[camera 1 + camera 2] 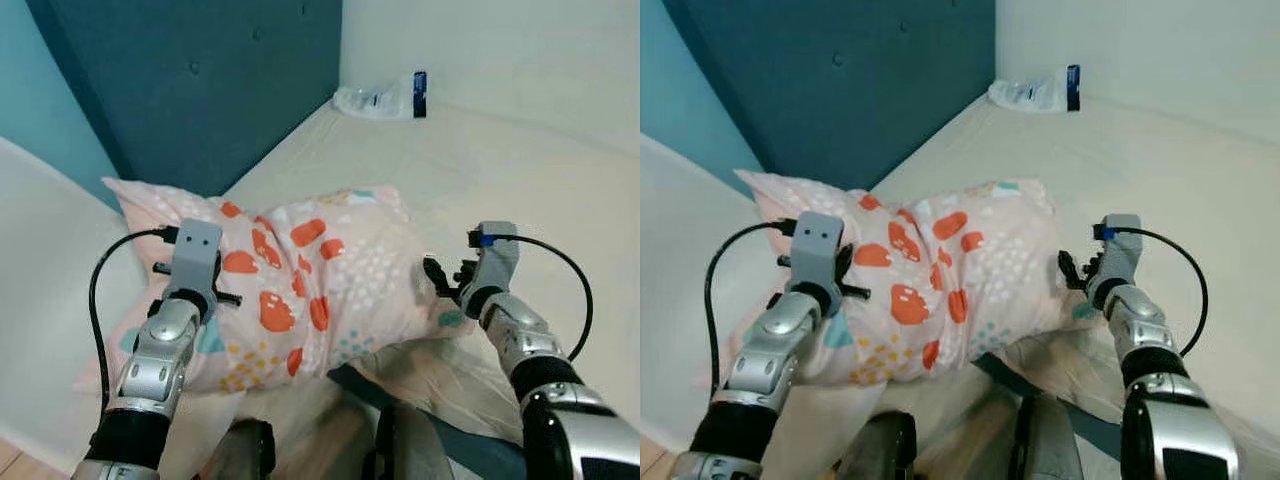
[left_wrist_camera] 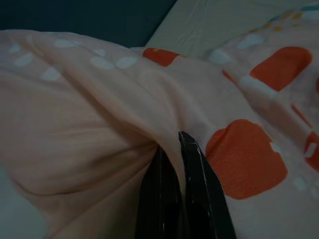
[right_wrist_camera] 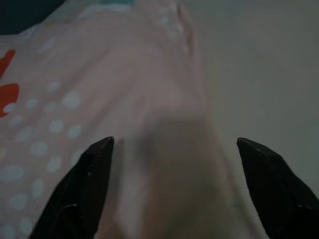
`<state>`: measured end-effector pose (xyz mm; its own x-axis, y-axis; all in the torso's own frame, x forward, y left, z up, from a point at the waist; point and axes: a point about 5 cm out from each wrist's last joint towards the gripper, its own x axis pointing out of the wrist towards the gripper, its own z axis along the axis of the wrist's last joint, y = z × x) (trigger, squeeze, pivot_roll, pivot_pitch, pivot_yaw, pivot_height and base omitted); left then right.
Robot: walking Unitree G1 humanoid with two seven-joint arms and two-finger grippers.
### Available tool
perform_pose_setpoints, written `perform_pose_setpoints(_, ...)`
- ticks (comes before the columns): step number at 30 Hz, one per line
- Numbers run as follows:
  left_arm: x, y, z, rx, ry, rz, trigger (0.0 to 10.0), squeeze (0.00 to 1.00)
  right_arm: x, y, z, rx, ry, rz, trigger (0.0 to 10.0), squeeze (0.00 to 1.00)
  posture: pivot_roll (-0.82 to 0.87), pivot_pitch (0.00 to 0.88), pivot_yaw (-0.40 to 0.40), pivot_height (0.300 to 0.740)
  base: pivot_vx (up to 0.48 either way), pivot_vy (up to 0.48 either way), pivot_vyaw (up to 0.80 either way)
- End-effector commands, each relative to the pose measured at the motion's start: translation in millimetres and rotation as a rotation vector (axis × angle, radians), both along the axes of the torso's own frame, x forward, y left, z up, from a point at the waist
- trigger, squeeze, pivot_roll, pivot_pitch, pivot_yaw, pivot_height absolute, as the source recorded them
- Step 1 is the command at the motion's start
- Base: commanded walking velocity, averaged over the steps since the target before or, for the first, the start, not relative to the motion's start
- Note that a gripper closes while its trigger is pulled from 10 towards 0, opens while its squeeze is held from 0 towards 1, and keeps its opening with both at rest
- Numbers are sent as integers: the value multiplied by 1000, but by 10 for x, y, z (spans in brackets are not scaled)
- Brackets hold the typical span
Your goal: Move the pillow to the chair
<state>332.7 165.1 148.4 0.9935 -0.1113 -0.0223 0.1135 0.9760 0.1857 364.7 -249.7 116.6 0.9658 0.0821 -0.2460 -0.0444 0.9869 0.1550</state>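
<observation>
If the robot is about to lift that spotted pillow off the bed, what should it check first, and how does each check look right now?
1. Left hand gripping the pillow: ok, fingers pinched shut on a fold of fabric.
2. Right hand gripping: not ok, fingers spread open at the pillow's edge.
3. Pillow free of other things: ok, the plastic bag lies far off at the bed's corner.
4. Chair in sight: ok, it is at the left, beside the bed.
5. Left grip firm enough to lift: cannot tell.

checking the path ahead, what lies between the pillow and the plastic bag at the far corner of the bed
Only bare cream sheet lies between the pillow and the plastic bag, as the left eye view shows.
</observation>
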Motion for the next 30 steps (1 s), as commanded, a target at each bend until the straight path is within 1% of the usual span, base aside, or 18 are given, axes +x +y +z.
perform_pose_setpoints(1, -23, -3, -24, 27, 21, -23, 10000, 0, -41, -48, -81, 61, 45, -25, 10000, 1000, 124, 299, 31, 614, 0, 0, 0)
perform_pose_setpoints(2, -48, -2, -38, 32, 27, -25, 10000, 0, -79, -114, -133, 113, 79, -67, 10000, 1000, 131, 304, 33, 614, 0, 0, 0)
perform_pose_setpoints(3, -58, -3, -40, 35, 28, -28, 10000, 0, -93, -137, -150, 112, 87, -79, 10000, 1000, 135, 307, 33, 614, 0, 0, 0)
perform_pose_setpoints(8, -70, 0, -44, 31, 32, -25, 10000, 0, -132, -151, -217, 115, 118, -89, 10000, 1000, 136, 308, 34, 614, 0, 0, 0)
perform_pose_setpoints(11, -84, 6, -40, 37, 40, -29, 10000, 0, -223, -93, -410, 112, 216, -70, 10000, 1000, 142, 315, 40, 614, 0, 0, 0)
perform_pose_setpoints(12, -84, 4, -38, 37, 41, -30, 10000, 0, -237, -53, -449, 133, 232, -55, 10000, 0, 143, 315, 41, 614, 0, 0, 0)
perform_pose_setpoints(14, -83, 2, -37, 37, 41, -31, 10000, 0, -241, -27, -465, 150, 238, -46, 10000, 0, 143, 315, 41, 614, 0, 0, 0)
perform_pose_setpoints(15, -85, -5, -36, 40, 43, -33, 10000, 0, -231, 44, -477, 169, 232, -12, 10000, 0, 143, 313, 41, 614, 0, 0, 0)
perform_pose_setpoints(17, -86, -7, -35, 41, 43, -34, 10000, 0, -227, 68, -478, 179, 230, 0, 10000, 0, 143, 313, 41, 614, 0, 0, 0)
perform_pose_setpoints(20, -78, -16, -33, 40, 44, -36, 10000, 0, -204, 252, -478, 310, 225, 96, 10000, 0, 140, 309, 41, 614, 0, 0, 0)
perform_pose_setpoints(21, -74, -22, -30, 40, 43, -37, 10000, 0, -185, 313, -460, 331, 205, 125, 10000, 0, 141, 306, 41, 614, 0, 0, 0)
perform_pose_setpoints(22, -74, -22, -30, 40, 43, -37, 10000, 0, -185, 313, -460, 331, 205, 125, 10000, 0, 141, 306, 41, 614, 0, 0, 0)
perform_pose_setpoints(23, -71, -26, -27, 39, 43, -37, 10000, 0, -160, 344, -433, 349, 179, 124, 6431, 0, 140, 303, 42, 614, 0, 0, 0)
perform_pose_setpoints(25, -71, -29, -27, 38, 44, -37, 10000, 0, -152, 356, -423, 368, 172, 121, 6431, 0, 140, 303, 42, 614, 0, 0, 0)
perform_pose_setpoints(26, -70, -33, -27, 39, 44, -38, 10000, 0, -149, 371, -422, 364, 169, 129, 0, 0, 139, 300, 41, 614, 0, 0, 0)
perform_pose_setpoints(29, -70, -40, -30, 41, 45, -40, 10000, 0, -151, 400, -435, 284, 168, 163, 0, 0, 134, 293, 40, 614, 0, 0, 0)
perform_pose_setpoints(30, -69, -43, -32, 40, 46, -41, 10000, 0, -147, 380, -435, 227, 164, 150, 0, 0, 134, 293, 40, 614, 0, 0, 0)
